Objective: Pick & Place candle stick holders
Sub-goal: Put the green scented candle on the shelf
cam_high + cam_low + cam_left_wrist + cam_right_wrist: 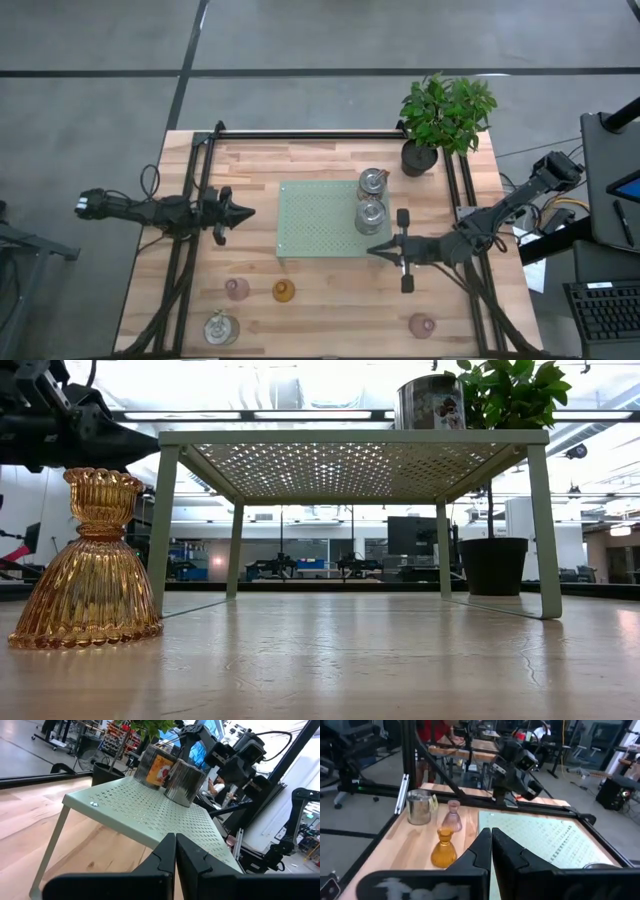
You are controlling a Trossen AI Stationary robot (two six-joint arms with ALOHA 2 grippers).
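Observation:
A green perforated tray (318, 222) stands on legs mid-table. Two silvery cans (373, 181) (370, 215) stand on its right side, and they also show in the left wrist view (185, 782). On the table near the front stand a pink holder (237, 289), an amber holder (284, 291), a silvery can (221, 328) and a second pink holder (421, 325). My left gripper (248, 212) is shut and empty, left of the tray. My right gripper (372, 250) is shut and empty at the tray's near right corner.
A potted green plant (440, 120) stands at the far right corner, behind the tray. Black frame rails (205, 190) run along the table's left, right and far sides. The amber holder (90, 560) stands close to the low camera, in front of the tray's left leg.

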